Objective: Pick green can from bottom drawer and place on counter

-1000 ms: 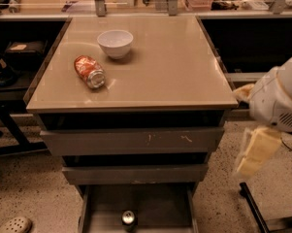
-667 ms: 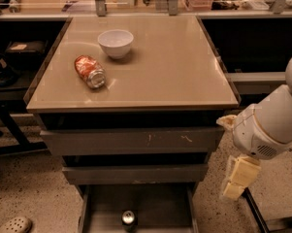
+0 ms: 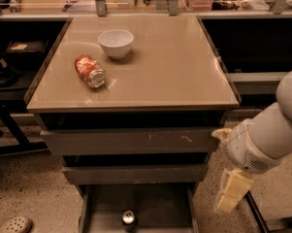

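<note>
The single camera looks down from high in front of the drawer unit (image 3: pixel 126 142), facing its fronts. It sits fairly near. The counter (image 3: pixel 165 67) fills the upper frame, up and left of the gripper (image 3: pixel 230 194). The bottom drawer (image 3: pixel 106 203) lies just left of the gripper, cut by the lower edge.

No text, brand or number is legible. The crushed orange-red can (image 3: pixel 89 72) on the counter (image 3: pixel 174 67) carries print too blurred to read. Gripper (image 3: pixel 231 194) hangs right of the bottom drawer (image 3: pixel 104 208).
</note>
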Tool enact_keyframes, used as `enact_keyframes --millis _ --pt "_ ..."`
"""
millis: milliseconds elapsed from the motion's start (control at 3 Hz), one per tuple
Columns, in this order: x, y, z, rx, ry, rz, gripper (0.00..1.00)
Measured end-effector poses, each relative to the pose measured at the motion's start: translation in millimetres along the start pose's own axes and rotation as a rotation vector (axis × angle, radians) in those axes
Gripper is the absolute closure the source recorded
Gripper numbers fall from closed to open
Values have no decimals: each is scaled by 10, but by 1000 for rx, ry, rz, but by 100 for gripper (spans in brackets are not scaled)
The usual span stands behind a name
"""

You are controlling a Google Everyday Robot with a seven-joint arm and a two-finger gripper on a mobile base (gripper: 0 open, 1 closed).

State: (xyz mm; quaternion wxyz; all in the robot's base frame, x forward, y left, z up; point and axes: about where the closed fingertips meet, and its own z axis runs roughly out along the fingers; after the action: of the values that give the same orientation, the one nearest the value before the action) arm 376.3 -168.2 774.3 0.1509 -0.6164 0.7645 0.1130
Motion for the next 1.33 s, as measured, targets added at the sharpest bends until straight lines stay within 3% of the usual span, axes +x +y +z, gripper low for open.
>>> enact_keyframes --millis 667,1000,1333 --pt "290 444 1538 -139 -72 61 0" --pt "463 518 2034 -178 -101 126 0" --pt "474 522 2105 -184 -108 133 0"
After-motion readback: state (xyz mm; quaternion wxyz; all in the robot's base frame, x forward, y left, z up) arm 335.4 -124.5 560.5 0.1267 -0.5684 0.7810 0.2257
